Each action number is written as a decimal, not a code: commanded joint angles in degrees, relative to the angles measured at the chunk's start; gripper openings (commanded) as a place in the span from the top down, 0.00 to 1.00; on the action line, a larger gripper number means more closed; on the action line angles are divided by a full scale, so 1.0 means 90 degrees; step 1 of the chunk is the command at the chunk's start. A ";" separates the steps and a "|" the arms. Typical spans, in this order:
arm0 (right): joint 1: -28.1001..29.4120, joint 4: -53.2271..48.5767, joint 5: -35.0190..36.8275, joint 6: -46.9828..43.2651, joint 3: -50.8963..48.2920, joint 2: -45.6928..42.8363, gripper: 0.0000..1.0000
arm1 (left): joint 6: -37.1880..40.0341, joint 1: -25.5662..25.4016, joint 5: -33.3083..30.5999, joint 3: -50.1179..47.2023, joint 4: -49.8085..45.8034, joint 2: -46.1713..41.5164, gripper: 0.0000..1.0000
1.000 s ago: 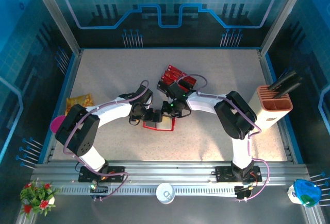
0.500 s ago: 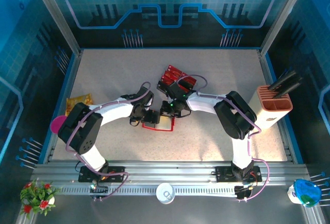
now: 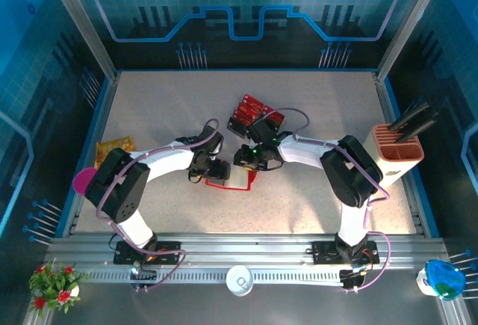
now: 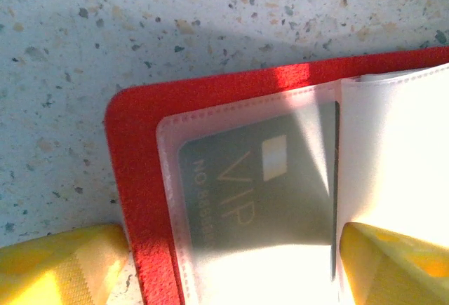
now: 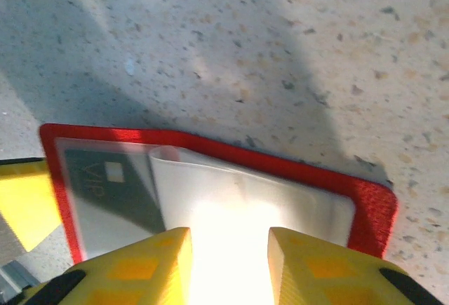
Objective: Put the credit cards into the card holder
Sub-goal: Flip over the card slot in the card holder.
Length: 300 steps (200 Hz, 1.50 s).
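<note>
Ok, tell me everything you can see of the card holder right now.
The card holder lies open and flat on the speckled table between both arms. Red felt-like cover, rounded corners, frosted clear pockets stitched inside. One pocket holds a dark card marked VIP; a loose leaf curls up mid-holder. The left gripper straddles one edge, open; the right gripper hangs open over the pockets. Whether either touches it, I can't tell.
</note>
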 commanded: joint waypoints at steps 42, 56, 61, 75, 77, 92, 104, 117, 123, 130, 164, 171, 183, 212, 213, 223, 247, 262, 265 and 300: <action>0.0027 0.0014 -0.0135 -0.0039 0.0076 0.0248 0.65 | -0.0012 -0.0045 0.0097 -0.0321 -0.0207 0.0461 0.18; 0.0060 0.0017 -0.0189 -0.0068 0.0172 0.0347 0.66 | -0.0021 -0.0044 0.0108 -0.0319 -0.0200 0.0448 0.18; 0.0070 0.0027 -0.0205 -0.0063 0.0207 0.0360 0.66 | -0.0021 -0.0046 0.0106 -0.0326 -0.0199 0.0437 0.18; 0.0098 0.0035 -0.0236 -0.0081 0.0274 0.0403 0.67 | -0.0031 -0.0047 0.0095 -0.0334 -0.0189 0.0419 0.18; 0.0099 0.0031 -0.0240 -0.0084 0.0281 0.0407 0.68 | -0.0031 -0.0050 0.0092 -0.0341 -0.0193 0.0417 0.18; 0.0111 0.0041 -0.0279 -0.0115 0.0331 0.0431 0.69 | -0.0040 -0.0045 0.0082 -0.0346 -0.0183 0.0406 0.18; 0.0124 0.0043 -0.0325 -0.0132 0.0369 0.0469 0.70 | -0.0044 -0.0044 0.0087 -0.0364 -0.0180 0.0400 0.18; 0.0138 0.0044 -0.0376 -0.0166 0.0415 0.0503 0.71 | -0.0044 -0.0050 0.0080 -0.0365 -0.0178 0.0389 0.17; 0.0138 0.0049 -0.0401 -0.0172 0.0434 0.0514 0.71 | -0.0052 -0.0047 0.0088 -0.0364 -0.0178 0.0390 0.18; 0.0147 0.0049 -0.0421 -0.0189 0.0448 0.0516 0.71 | -0.0050 -0.0045 0.0086 -0.0357 -0.0178 0.0374 0.17; 0.0146 0.0059 -0.0458 -0.0164 0.0489 0.0364 0.73 | -0.0135 -0.0044 0.0094 -0.0265 -0.0269 0.0196 0.14; 0.0146 0.0053 -0.0469 -0.0155 0.0504 0.0325 0.73 | -0.0164 -0.0050 0.0092 -0.0228 -0.0306 0.0110 0.13; 0.0155 0.0022 -0.0468 -0.0160 0.0544 0.0267 0.73 | -0.0223 -0.0050 0.0089 -0.0151 -0.0392 -0.0063 0.10; 0.0186 -0.0009 -0.0559 -0.0117 0.0642 0.0196 0.73 | -0.0351 -0.0031 0.0039 0.0078 -0.0617 -0.0522 0.03; 0.0182 -0.0009 -0.0565 -0.0114 0.0644 0.0196 0.73 | -0.0357 -0.0031 0.0031 0.0081 -0.0627 -0.0539 0.03; 0.0200 0.0001 -0.0596 -0.0076 0.0659 0.0168 0.73 | -0.0411 -0.0010 -0.0013 0.0136 -0.0703 -0.0733 0.01; 0.0278 0.0040 -0.0639 0.0029 0.0702 0.0082 0.70 | -0.0598 0.0149 -0.0079 0.0172 -0.0807 -0.1243 0.01; 0.0341 0.0051 -0.0648 0.0118 0.0761 0.0063 0.67 | -0.0766 0.0363 -0.0075 0.0162 -0.0830 -0.1545 0.01; 0.0359 0.0057 -0.0649 0.0137 0.0767 0.0068 0.66 | -0.0794 0.0414 -0.0066 0.0162 -0.0832 -0.1606 0.01; 0.0539 0.0127 -0.0640 0.0330 0.0987 0.0255 0.58 | -0.1063 0.1071 0.0138 0.0171 -0.0775 -0.2139 0.01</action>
